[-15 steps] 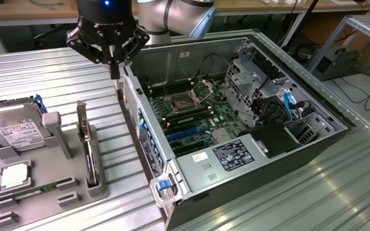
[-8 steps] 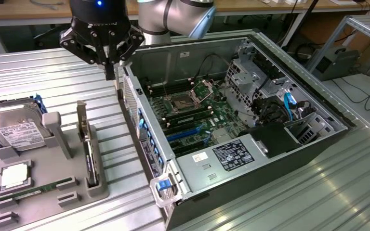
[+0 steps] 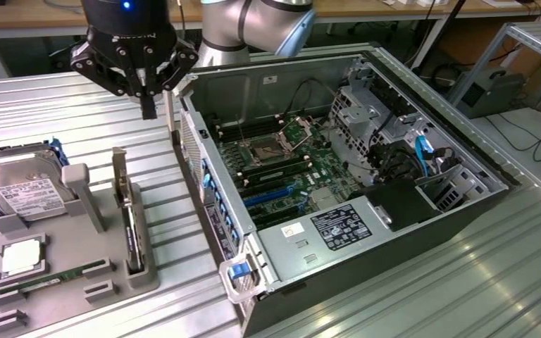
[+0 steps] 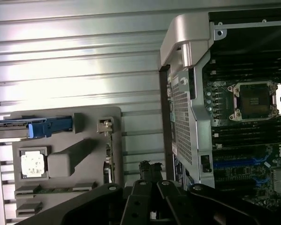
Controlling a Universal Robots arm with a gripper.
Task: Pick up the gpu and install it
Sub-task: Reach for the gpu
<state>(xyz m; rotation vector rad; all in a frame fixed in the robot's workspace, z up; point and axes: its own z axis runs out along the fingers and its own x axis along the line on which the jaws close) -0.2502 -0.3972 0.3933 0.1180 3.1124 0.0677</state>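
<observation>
The ribbed metal bench carries the open case, which lies on its side with its board facing up. The blue slots on that board look bare, with no card seated in them as far as can be seen. Beside the case, on the exterior view's left of it, sits a grey holder with the spare parts. The gpu stands on edge in the holder's slot on the side nearest the case, with its silver bracket at the end farther from the camera. The claw hangs over the bench just off the case's far corner, on the exterior view's left of the case wall. It is above the gpu's bracket end and apart from the card. Its fingers point down and are drawn together to a single tip, with nothing between them. In the wrist view the claw looks down on the gap between the case and the gpu. My judgement is that the task is at its very start: the card is not yet grasped or lifted, and the whole install is left to do.
</observation>
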